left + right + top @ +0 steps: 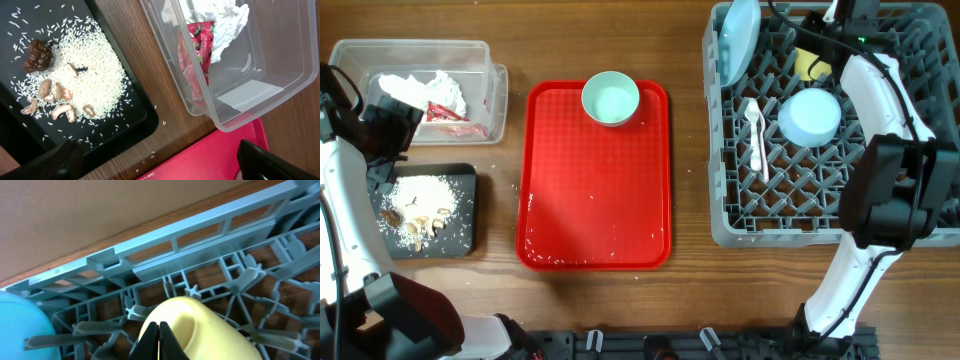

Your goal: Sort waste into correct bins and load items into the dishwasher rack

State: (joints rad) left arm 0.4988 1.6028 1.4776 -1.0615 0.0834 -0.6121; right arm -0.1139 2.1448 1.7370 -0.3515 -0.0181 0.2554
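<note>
Right gripper [159, 339], jaws pressed together with nothing seen between, hangs at the cup [200, 325], which lies in the rack [770, 237] at 2 o'clock. Left gripper [165, 162] stands spread wide above tub [280, 60] and black tray [125, 115] at 9 o'clock. Best practice: rise straight clear of the pegs before reaching for the green bowl [611, 98] at 12 o'clock.

My left arm [345, 225] runs up the left side, wrist tipped down. The left gripper [160, 167] hangs with its 2 fingers [60, 160] spread as wide as they go, nothing between them. On the right, my right arm [885, 100] stretches to the far side, elbow folded near me. The right gripper [160, 337] points down, jaws pressed flat together and empty.
</note>
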